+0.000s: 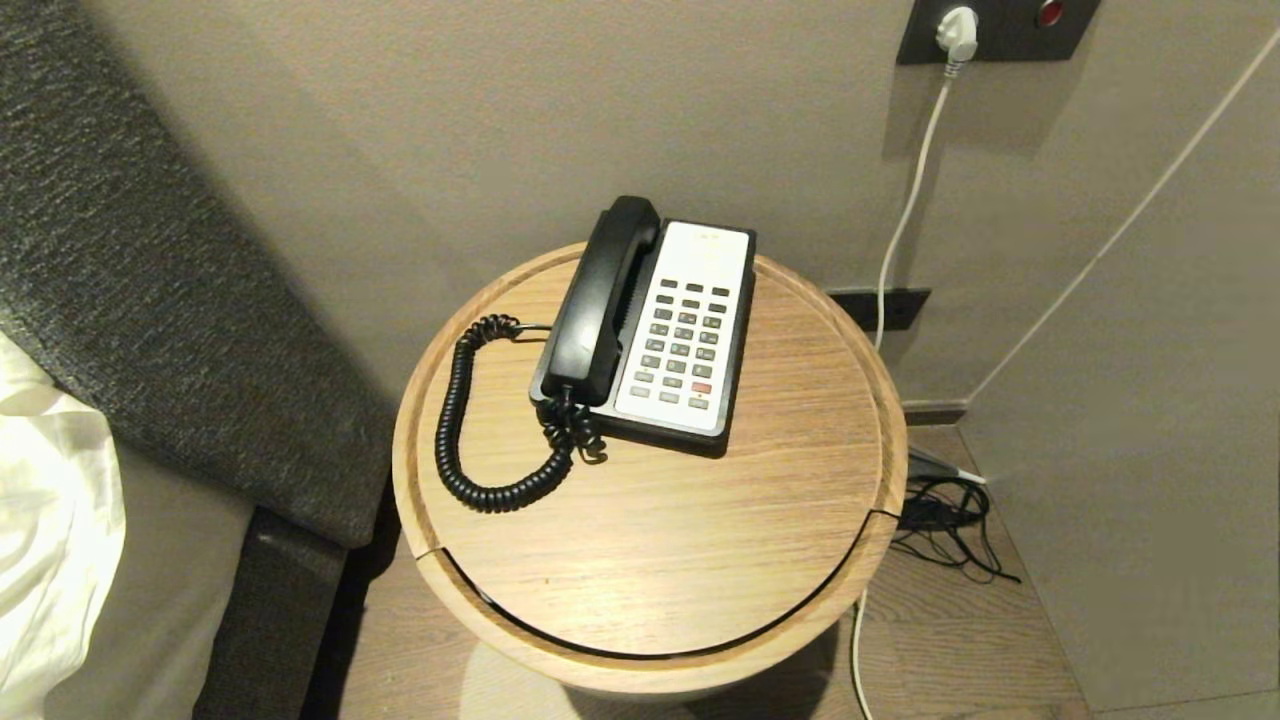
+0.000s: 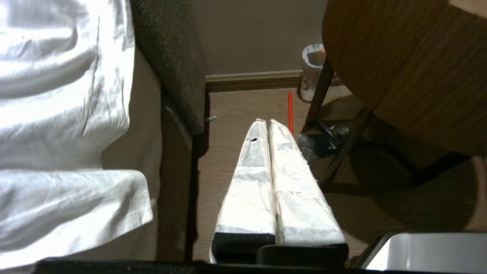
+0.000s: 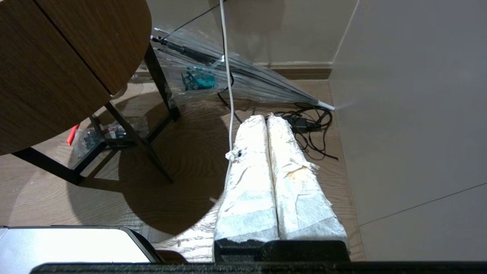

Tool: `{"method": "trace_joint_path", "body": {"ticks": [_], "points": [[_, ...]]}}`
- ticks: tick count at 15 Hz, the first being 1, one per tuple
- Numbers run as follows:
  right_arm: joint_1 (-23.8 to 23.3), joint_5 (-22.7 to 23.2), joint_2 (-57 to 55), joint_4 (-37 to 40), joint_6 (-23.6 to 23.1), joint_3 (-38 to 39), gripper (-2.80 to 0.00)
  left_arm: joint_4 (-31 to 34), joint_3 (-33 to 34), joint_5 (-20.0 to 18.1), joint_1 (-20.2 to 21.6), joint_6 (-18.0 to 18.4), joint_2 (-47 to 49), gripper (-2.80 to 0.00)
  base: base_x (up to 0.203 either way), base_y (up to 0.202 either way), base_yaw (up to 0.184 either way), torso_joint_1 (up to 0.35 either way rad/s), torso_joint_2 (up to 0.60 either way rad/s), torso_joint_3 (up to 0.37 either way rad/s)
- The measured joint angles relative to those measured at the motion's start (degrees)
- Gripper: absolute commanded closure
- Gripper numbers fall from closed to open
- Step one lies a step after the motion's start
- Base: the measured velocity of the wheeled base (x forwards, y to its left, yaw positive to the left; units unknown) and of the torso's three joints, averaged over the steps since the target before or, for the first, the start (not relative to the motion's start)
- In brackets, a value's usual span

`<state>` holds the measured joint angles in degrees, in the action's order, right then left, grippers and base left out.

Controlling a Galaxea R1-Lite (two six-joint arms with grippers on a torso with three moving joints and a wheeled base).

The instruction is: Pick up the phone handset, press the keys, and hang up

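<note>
Beige wall panels back a round wooden counter (image 1: 700,520) that stands between a bed with white sheets (image 1: 45,520) and a plain side panel. On the counter sits a phone base (image 1: 690,330) with a pale keypad face, and it serves as the landmark for everything around it. The phone handset (image 1: 600,300) lies in its cradle along the bed side of the phone base, long and black, touching it along its length. From the near end of the handset a coiled cord (image 1: 455,420) loops out over the counter on the bed side of the phone base and curls back to it. Beyond the phone base, on the wall, a white plug (image 1: 957,32) sits in a dark socket plate, and its white cable (image 1: 900,230) drops down past the counter's edge, to the left of a tangle of black wires (image 1: 945,520) on the wooden floor.

Neither arm shows in the head view. The left hand (image 2: 265,122) hangs low beside the counter, over the floor between the bed and the counter's dark legs, its two wrapped fingers pressed together with nothing between them. The right hand (image 3: 266,118) hangs low on the other side of the counter, over the floor near the black wires, its wrapped fingers likewise pressed together and empty. A clear folded umbrella (image 3: 236,76) lies on the floor beyond the right hand.
</note>
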<state>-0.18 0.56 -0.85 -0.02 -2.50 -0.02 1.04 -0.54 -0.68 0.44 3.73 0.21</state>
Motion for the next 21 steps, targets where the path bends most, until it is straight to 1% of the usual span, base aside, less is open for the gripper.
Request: {"method": "trace_joint_path", "body": {"ticks": [1,2,4,21], "points": [[0.0,0.0,0.0,0.0,0.0,0.0,0.00,0.4,0.1,0.0,0.0,0.9,0.0,0.00,0.000,0.000,0.000,0.000,0.00,0.000],[0.0,0.0,0.0,0.0,0.2,0.0,0.00,0.5,0.1,0.0,0.0,1.0,0.0,0.00,0.000,0.000,0.000,0.000,0.00,0.000],[0.0,0.0,0.0,0.0,0.2,0.0,0.00,-0.3,0.1,-0.1,0.0,0.8,0.0,0.00,0.000,0.000,0.000,0.000,0.00,0.000],[0.0,0.0,0.0,0.0,0.3,0.0,0.00,-0.3,0.4,0.2,0.0,0.6,-0.1,0.00,0.000,0.000,0.000,0.000,0.00,0.000]]}}
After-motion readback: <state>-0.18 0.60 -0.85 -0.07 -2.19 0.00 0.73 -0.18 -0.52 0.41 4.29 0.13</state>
